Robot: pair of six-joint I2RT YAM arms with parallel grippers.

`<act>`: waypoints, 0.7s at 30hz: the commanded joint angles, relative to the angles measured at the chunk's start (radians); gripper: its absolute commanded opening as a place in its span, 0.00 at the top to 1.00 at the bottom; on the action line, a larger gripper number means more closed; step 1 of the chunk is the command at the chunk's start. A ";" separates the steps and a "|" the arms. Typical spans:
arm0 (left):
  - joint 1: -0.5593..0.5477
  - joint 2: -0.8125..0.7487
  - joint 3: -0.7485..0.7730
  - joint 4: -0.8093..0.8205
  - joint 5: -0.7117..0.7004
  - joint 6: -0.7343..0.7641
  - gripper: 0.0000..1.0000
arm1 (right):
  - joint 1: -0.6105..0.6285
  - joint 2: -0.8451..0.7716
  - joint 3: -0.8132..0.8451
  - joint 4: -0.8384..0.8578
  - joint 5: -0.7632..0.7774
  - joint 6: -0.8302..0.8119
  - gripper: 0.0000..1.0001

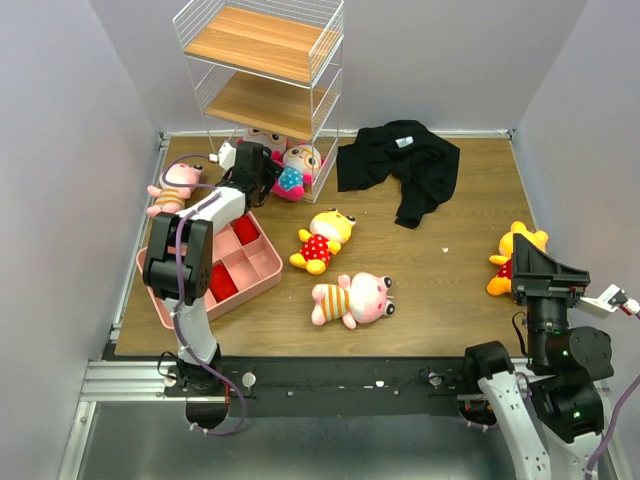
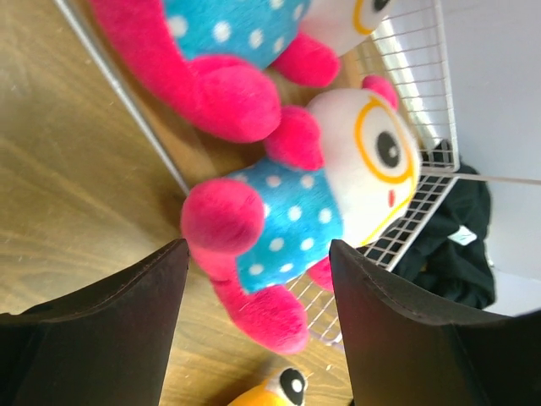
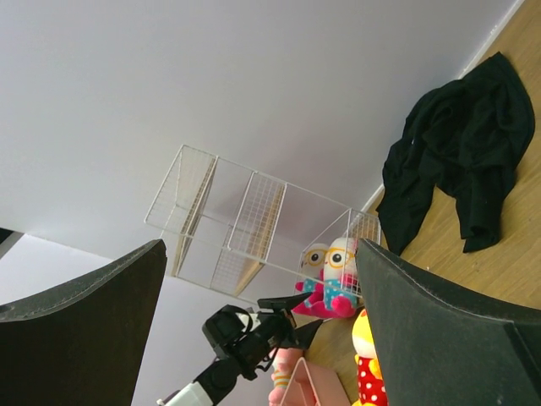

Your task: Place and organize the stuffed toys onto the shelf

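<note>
The shelf (image 1: 262,72) stands at the back. Two white-faced toys with glasses sit on its bottom tier, one at the front (image 1: 298,170) and one behind it (image 1: 265,135). My left gripper (image 1: 258,172) is open just in front of them. In the left wrist view the front toy (image 2: 338,186) has its pink legs between my open fingers (image 2: 127,321), not gripped. A pink striped toy (image 1: 178,185) lies left of the shelf, and another (image 1: 352,298) lies mid-table. One yellow toy (image 1: 322,240) lies mid-table and one (image 1: 512,258) at the right. My right gripper (image 1: 545,270) is open and empty beside that one.
A pink compartment tray (image 1: 262,282) lies under the left arm. A black garment (image 1: 405,165) lies right of the shelf. Walls close in the left, back and right. The right wrist view shows the shelf (image 3: 245,228) and the garment (image 3: 456,161) from afar.
</note>
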 commanded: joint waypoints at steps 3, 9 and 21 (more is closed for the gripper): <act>-0.029 -0.021 0.039 -0.086 -0.064 0.014 0.27 | -0.003 -0.020 0.045 -0.028 0.007 0.016 0.00; -0.049 0.010 0.027 -0.029 -0.055 -0.003 0.28 | -0.002 -0.018 0.038 -0.023 0.009 0.014 0.00; -0.055 0.090 0.068 -0.008 -0.077 -0.029 0.33 | -0.002 -0.022 0.022 0.001 0.053 -0.015 0.00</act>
